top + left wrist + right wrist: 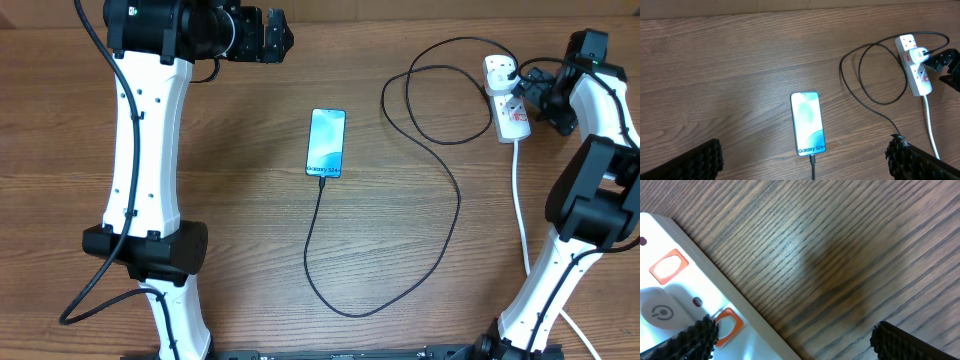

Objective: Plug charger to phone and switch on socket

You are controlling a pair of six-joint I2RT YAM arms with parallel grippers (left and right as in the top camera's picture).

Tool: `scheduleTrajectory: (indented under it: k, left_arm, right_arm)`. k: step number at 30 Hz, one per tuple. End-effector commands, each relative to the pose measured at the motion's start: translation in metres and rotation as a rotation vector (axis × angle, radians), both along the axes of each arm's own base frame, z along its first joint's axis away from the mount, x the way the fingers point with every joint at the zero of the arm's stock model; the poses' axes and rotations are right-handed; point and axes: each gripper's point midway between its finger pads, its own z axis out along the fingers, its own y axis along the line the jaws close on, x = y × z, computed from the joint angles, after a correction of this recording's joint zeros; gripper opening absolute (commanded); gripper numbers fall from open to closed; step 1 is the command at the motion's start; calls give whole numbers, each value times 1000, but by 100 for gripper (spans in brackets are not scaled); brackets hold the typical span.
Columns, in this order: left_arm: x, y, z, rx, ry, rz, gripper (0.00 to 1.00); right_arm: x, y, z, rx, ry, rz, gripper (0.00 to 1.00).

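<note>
- Overhead view shows the phone (326, 143) lying flat in the middle of the brown desk (230, 200). Its blue screen is lit up.
- The small tip of the charger (320, 192) is stuck into the end of the phone that has the dark words on it.
- From there the thin black wire runs away from the phone and bends round in a big curve. It then makes a loop and goes up to the socket (510, 110).
- The socket is a long white block near the right side of the desk, well apart from the phone.
- A plug sits in the socket, in the half away from the thick white cord (521, 200). The cord leaves the other end of the block.
- The right fingers (690, 340) are spread apart, with the socket's edge and bare desk between them. They pinch nothing.
- One right finger is over the socket, right beside an orange-red switch (729, 321). I cannot tell if it touches the switch.
- A second orange-red switch (667, 265) shows further along the white block.
- The left fingers (700, 162) are spread wide too and pinch nothing.
- In the left wrist view the phone shows between the left fingers, lower down on the desk.
- From overhead, the left fingers hang near the far side of the desk, well apart from the phone.
</note>
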Motion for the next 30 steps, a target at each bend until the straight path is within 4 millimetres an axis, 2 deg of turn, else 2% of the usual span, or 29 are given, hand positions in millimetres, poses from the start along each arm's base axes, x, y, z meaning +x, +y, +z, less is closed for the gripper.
scheduleTrajectory:
  k: [1,4,8,12,15,18,22,26,30]
  left_arm:
    - [2,-1,-2,0,0,2,100]
    - [2,-1,-2,0,0,1,100]
    - [2,-1,-2,0,0,2,100]
    - [2,-1,-2,0,0,2,100]
    - [2,-1,-2,0,0,3,100]
    - [2,-1,-2,0,0,2,100]
    - [2,-1,-2,0,0,2,100]
    - [2,-1,-2,0,0,3,100]
    - [2,-1,-2,0,0,3,100]
  right_arm:
    - [3,32,-28,90,32,126,100]
    - [5,41,-27,128,16,173,100]
    - [2,41,-27,127,26,170,100]
    - [3,34,-11,124,17,155,100]
    - [5,25,21,110,-16,142,100]
    - [2,11,63,72,-50,111,100]
    - [-16,-5,128,18,-104,45,100]
    - [-50,-8,197,10,-178,-33,100]
    - [-91,5,260,-12,-240,-41,100]
